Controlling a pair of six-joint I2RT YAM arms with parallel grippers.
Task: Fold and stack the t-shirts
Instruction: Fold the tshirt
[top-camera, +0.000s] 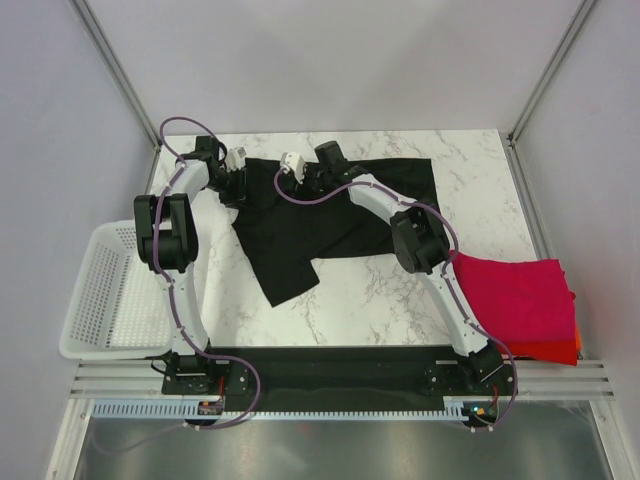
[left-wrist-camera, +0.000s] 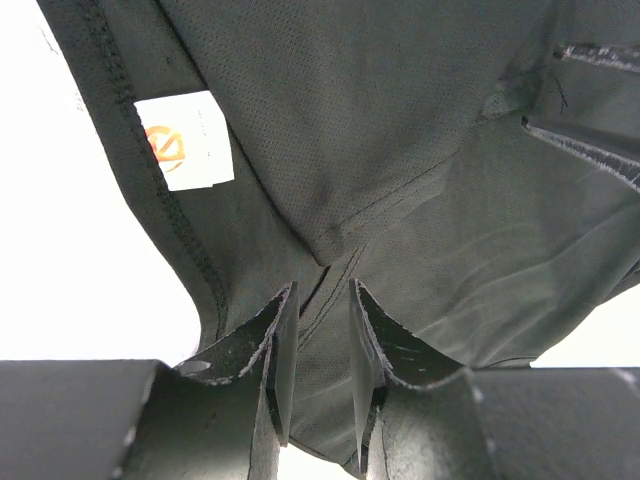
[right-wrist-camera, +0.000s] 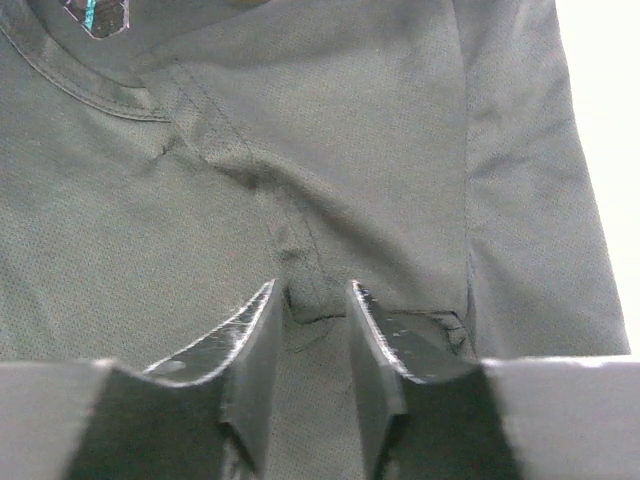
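Note:
The black t-shirt (top-camera: 330, 215) lies spread on the back half of the marble table, one sleeve pointing toward me. My left gripper (top-camera: 236, 183) stands on its left shoulder edge, near a white neck label (left-wrist-camera: 185, 140). Its jaws (left-wrist-camera: 322, 285) are partly open, with a seam of flat cloth between them. My right gripper (top-camera: 288, 183) is close beside it on the collar area. Its jaws (right-wrist-camera: 312, 284) are also partly open, with a small raised fold of cloth between the tips. A folded magenta-red t-shirt (top-camera: 520, 295) lies on an orange-red one (top-camera: 560, 352) at the right edge.
A white mesh basket (top-camera: 105, 290) sits on the table's left side. Grey walls and metal frame posts (top-camera: 115, 70) enclose the back and sides. Bare marble (top-camera: 390, 300) shows between the black shirt and the near rail.

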